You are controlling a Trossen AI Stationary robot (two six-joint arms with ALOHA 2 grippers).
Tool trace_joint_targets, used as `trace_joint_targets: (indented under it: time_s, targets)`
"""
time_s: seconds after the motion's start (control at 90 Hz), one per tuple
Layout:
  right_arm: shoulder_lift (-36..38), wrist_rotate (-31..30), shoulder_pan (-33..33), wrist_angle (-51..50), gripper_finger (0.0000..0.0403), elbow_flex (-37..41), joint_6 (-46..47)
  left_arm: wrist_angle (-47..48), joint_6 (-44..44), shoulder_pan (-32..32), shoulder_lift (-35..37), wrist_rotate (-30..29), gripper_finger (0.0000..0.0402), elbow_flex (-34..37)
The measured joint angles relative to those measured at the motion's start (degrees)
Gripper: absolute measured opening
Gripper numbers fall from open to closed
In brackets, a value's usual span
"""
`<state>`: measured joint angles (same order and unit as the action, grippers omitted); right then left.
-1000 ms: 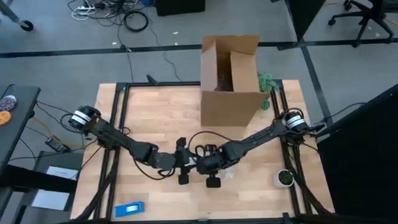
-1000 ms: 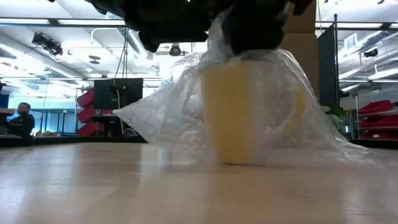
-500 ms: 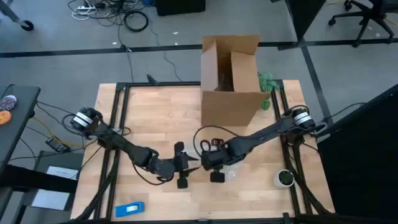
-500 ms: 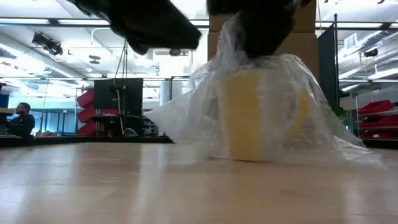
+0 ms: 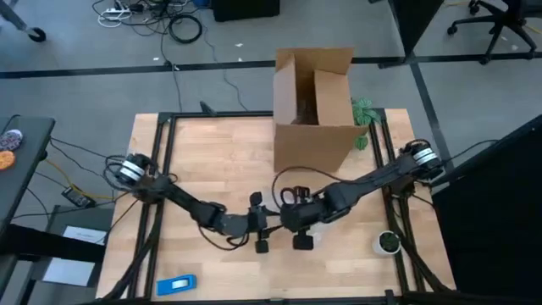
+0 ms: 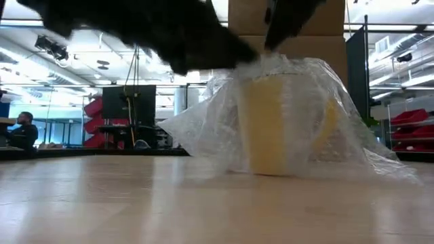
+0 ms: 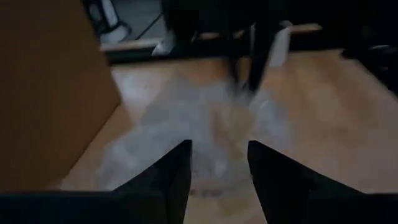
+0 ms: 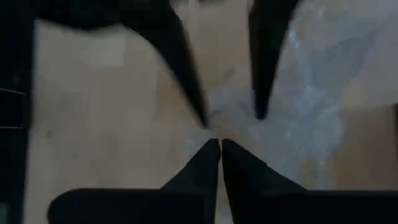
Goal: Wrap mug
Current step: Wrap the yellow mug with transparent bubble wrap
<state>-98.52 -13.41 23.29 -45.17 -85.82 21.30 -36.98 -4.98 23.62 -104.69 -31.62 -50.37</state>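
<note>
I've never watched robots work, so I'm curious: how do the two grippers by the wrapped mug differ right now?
The left gripper has its fingers spread apart, while the right gripper has its fingers pressed together. The left one reaches in from the table's left side, the right one from its right side. Both are dark and two-fingered, and they meet at the bubble wrap draped over the mug.

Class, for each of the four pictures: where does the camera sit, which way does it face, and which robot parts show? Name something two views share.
High view: overhead, facing down; both arms, cardboard box.
Low view: table height, facing the wrapped mug; arms are dark blurs above.
Left wrist view: on the left arm, facing bubble wrap; left gripper open.
Right wrist view: on the right arm, facing the wrap; right gripper shut.
Shared: both wrist views show the wrap.
</note>
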Motion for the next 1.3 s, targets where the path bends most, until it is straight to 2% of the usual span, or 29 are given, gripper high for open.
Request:
trace_joint_targets:
  time_s: [0.144, 0.256, 0.5, 0.622, 0.8, 0.978, 1.178, 1.3]
  targets:
    - [3.15, -8.39, 1.44, 0.96, 0.0, -0.15, -0.87, -3.92, -1.24, -2.48, -1.92, 5.48, 0.0142, -0.02]
    - [2.42, -9.87, 0.71, -0.12, 0.0, -0.09, -1.27, -4.37, -1.05, -2.93, -1.84, 6.47, 0.0142, -0.02]
    - [-4.41, -4.84, -2.58, -6.58, 0.0, 4.3, 1.45, 0.4, 0.14, -2.31, 1.35, 6.51, 0.0142, 0.02]
    - [-7.88, 0.77, -3.76, -3.77, 0.0, 6.94, 1.19, 7.81, 0.31, -1.19, 6.57, 5.44, 0.0142, 0.04]
    - [-9.77, 2.84, -4.29, -0.72, 0.0001, 7.58, -0.79, 16.65, 1.68, 0.61, 14.0, 4.36, 0.0142, 0.04]
    - [-7.19, 2.93, -4.62, -4.57, 0.0, 5.47, -0.89, 21.04, 1.73, 2.07, 16.2, 1.52, 0.0142, 0.04]
    - [-0.22, 3.15, -4.58, -10.24, 0.0, 2.71, 1.16, 26.38, -1.51, 2.8, 16.18, -1.15, 0.0142, 0.04]
    - [3.62, 3.06, -4.05, -9.18, 0.0, 2.67, 3.78, 26.84, -1.79, 3.13, 16.18, -1.49, 0.0142, 0.04]
